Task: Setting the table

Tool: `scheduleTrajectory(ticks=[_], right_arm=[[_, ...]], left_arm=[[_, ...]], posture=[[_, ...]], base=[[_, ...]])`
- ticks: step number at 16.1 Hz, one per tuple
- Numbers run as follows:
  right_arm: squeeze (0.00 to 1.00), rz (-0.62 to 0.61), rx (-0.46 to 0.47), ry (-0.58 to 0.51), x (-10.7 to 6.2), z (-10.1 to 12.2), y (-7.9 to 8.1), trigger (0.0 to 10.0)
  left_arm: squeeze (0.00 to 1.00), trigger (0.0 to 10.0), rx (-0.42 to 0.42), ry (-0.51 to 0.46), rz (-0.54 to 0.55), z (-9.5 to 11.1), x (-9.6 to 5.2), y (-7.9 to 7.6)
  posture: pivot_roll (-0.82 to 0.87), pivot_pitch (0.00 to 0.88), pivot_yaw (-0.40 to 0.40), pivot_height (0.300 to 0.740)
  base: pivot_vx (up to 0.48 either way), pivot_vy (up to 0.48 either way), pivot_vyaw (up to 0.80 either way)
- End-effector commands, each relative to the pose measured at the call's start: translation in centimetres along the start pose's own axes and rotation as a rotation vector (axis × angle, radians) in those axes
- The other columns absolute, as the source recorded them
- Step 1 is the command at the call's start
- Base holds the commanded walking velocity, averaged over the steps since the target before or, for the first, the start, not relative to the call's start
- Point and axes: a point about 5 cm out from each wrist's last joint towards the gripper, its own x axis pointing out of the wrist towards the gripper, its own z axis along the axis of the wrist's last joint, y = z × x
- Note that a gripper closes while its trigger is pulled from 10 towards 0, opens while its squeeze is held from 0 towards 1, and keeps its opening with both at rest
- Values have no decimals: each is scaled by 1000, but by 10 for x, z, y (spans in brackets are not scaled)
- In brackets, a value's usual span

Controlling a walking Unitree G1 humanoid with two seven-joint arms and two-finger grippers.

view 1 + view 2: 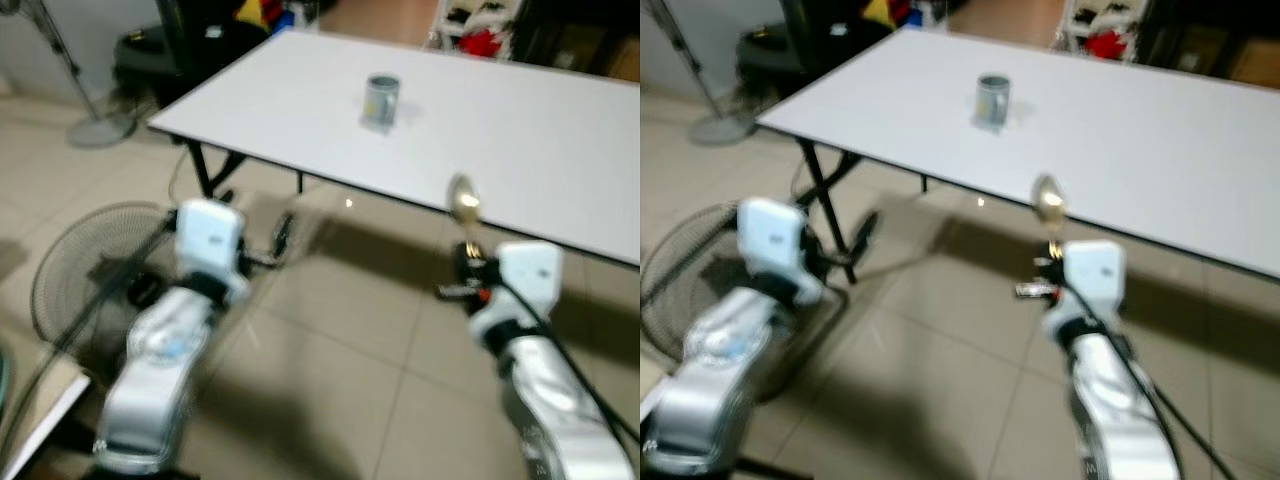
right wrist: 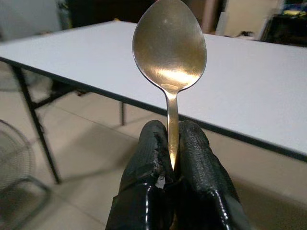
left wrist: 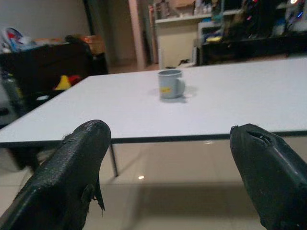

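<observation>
Right gripper (image 2: 173, 158) fingers clamped on shiny metal spoon (image 2: 169, 48), handle vertical, bowl up, before white desk (image 1: 520, 130). Left gripper (image 3: 177, 177) fingers spread, facing grey mug (image 3: 170, 84).

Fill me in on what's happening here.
The robot stands short of a white table, setting it. Its right hand is shut on the handle of a metal spoon, held upright near the table's edge. Its left hand is open and empty, facing the table. A grey mug sits on the tabletop.
</observation>
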Motion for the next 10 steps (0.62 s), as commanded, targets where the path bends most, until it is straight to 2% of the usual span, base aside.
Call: scheduleTrajectory(ticks=[1, 9, 10], right_arm=[[0, 27, 9, -25, 2, 5, 7, 10000], [0, 14, -3, -13, 1, 3, 4, 10000], [0, 9, 3, -6, 1, 2, 4, 10000]], left_arm=[[0, 10000, 16, 19, 26, -2, -3, 9], [0, 10000, 25, 59, 12, -10, -6, 11], [0, 10000, 26, 64, 4, -10, -6, 10]], posture=[[-1, 16, 33, 740], [-6, 25, 35, 740], [-5, 27, 35, 740]], base=[[311, 0, 0], [305, 0, 0], [289, 0, -800]])
